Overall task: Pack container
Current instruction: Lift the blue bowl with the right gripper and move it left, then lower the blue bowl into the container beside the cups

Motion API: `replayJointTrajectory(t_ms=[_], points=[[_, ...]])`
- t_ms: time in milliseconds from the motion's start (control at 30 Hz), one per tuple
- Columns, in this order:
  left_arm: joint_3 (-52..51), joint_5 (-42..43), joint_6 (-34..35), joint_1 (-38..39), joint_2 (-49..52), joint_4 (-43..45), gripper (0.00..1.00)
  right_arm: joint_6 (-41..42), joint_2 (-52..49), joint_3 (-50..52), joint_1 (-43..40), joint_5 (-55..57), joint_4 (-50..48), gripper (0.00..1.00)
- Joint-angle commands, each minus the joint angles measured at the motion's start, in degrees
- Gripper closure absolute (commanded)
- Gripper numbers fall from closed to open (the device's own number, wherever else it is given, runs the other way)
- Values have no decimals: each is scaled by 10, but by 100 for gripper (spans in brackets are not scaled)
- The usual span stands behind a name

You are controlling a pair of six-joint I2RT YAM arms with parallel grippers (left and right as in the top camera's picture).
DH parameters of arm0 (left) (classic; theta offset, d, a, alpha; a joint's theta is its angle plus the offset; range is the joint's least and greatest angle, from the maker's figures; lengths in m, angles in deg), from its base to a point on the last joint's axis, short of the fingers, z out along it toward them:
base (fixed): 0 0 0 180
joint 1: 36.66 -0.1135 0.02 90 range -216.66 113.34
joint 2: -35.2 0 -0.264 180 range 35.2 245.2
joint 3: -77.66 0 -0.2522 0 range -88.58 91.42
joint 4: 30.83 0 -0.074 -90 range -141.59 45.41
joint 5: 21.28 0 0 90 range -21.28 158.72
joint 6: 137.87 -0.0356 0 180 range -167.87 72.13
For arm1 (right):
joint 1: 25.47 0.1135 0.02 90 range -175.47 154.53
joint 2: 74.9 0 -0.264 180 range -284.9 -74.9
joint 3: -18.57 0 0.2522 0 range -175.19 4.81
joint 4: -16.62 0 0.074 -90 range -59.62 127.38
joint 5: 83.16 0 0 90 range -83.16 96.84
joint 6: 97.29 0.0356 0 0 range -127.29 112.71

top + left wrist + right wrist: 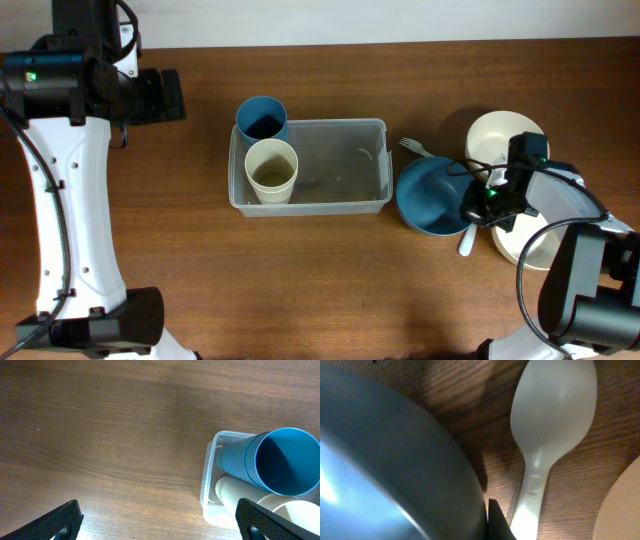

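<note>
The table (300, 290) is showing brown wood grain, with a pale strip (400, 20) along the top edge of the overhead view. The container (335, 165), a clear rectangular tub with rounded corners and a rim, is sitting at upper centre, holding a blue cup (262, 117) and a cream cup (271, 170) at its left end. The left gripper (157, 510) is standing wide open. The right gripper (478, 212) is pinching the rim of the blue bowl (432, 195), right of the container, beside a white spoon (555, 410)

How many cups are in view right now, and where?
2. Seen from overhead, the blue cup sits in the container's upper-left corner and the cream cup right below it, also at the left end. The right arm hides some table, so another could be missed.
</note>
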Motion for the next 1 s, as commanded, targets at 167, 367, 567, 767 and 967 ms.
replayJointTrajectory(t_ms=[167, 367, 567, 767, 967], points=[[-1, -6, 3, -2, -1, 0, 0, -9, 12, -109, -3, -12, 77, 96], [-1, -6, 3, -2, -1, 0, 0, -21, 13, -169, -3, -10, 128, 96], [-1, -6, 3, -2, -1, 0, 0, -47, 17, -214, -3, -17, 172, 96], [-1, -6, 3, -2, -1, 0, 0, -110, 31, -244, -1, -122, 192, 96], [-1, -6, 3, -2, -1, 0, 0, -137, 35, -245, 44, -162, 185, 96]])
